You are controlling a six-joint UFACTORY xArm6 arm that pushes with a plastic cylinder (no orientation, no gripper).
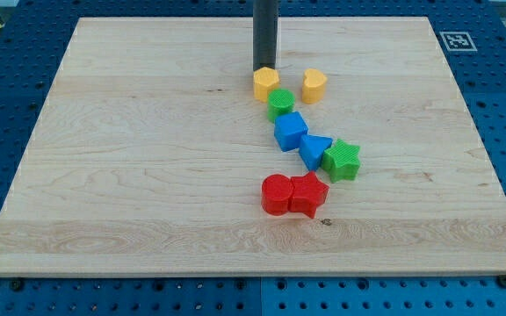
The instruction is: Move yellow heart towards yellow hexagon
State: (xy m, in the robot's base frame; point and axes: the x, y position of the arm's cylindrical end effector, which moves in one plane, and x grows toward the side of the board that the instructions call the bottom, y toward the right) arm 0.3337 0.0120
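Observation:
The yellow heart (314, 85) sits on the wooden board (130, 158), right of centre near the view's top. The yellow hexagon (266, 83) lies a short gap to its left. My tip (263, 68) stands just above the hexagon's top edge, touching or nearly touching it. The heart is to the right of my tip and apart from it.
A green round block (281, 104) touches the hexagon's lower right. Below it run a blue cube (291, 131), a blue triangle (314, 151) and a green star (342, 161). A red cylinder (277, 194) and a red block (308, 194) sit together lower down.

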